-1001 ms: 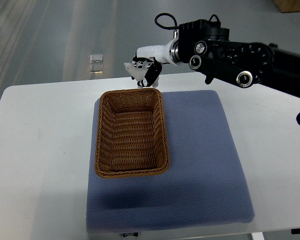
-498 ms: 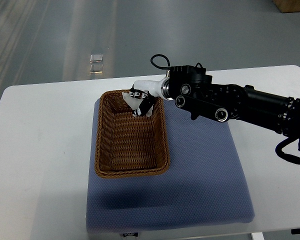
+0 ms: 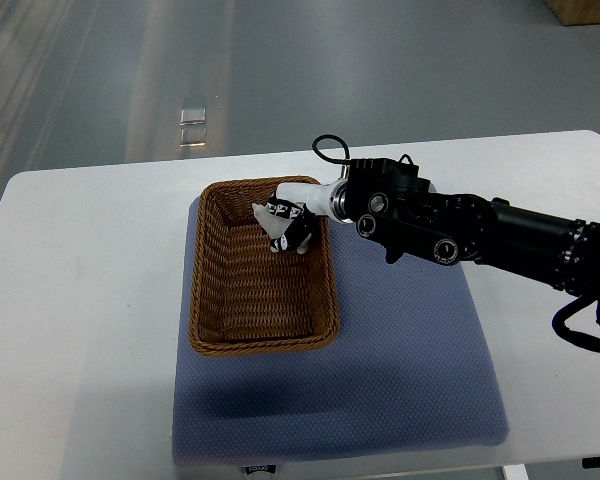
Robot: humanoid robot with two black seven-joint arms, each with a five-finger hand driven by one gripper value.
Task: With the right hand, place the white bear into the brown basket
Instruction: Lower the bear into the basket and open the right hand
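Lowering a small white plush bear into the brown woven wicker basket.
Right hand fingers pinch the likely soft, light toy; a hold round its body suits.

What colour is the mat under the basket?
Blue-grey, with a fine dotted texture; the mat shows clearly in the top view.

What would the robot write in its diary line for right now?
stage: placing | right hand: over brown basket, far end | white bear: in hand, not released | left arm: unseen
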